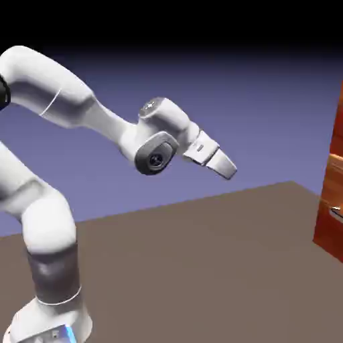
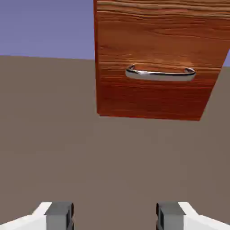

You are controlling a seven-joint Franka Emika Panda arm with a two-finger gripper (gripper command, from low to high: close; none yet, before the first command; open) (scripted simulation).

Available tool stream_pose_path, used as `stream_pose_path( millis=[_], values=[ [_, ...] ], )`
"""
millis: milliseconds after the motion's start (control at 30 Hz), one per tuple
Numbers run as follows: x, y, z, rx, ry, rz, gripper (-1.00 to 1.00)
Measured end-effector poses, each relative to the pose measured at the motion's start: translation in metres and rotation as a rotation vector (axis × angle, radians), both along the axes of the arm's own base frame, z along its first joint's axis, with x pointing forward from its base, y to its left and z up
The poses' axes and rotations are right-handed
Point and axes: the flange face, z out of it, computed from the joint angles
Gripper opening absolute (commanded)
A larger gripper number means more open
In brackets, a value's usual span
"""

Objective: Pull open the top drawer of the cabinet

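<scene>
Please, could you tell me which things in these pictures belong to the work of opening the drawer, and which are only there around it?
For the job:
- cabinet
- handle, on the cabinet's front
- gripper, open, holding nothing

Only around:
- table, under the arm and cabinet
- backdrop, behind

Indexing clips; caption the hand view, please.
Open gripper facing the wooden cabinet and its metallic handle.

Exterior view: jointed white metal robot arm at left, glossy reddish-brown wooden cabinet at right edge, both on flat brown tabletop, well apart. Hand view: cabinet upper right of middle; curved silvery metal bar handle on cabinet front, above bottom edge.
</scene>
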Motion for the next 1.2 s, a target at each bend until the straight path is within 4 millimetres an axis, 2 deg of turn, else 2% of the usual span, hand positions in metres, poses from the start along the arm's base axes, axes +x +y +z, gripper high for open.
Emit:
stream_pose_path(
  millis=[167,333,567,733,867,967,1067,1200],
  values=[
    [0.035,-0.059,-0.030,0.095,0.103,-0.078,0.00],
    [0.058,-0.121,-0.068,0.163,0.186,-0.158,0.00],
    [0.070,-0.206,-0.121,0.201,0.251,-0.273,0.00],
    [0.071,-0.262,-0.146,0.176,0.254,-0.340,0.00],
    [0.069,-0.305,-0.154,0.121,0.230,-0.382,0.00],
    [0.068,-0.333,-0.152,0.058,0.198,-0.401,0.00],
    [0.070,-0.358,-0.143,-0.024,0.155,-0.407,0.00],
    [0.079,-0.383,-0.120,-0.160,0.085,-0.391,0.00]
  ],
)
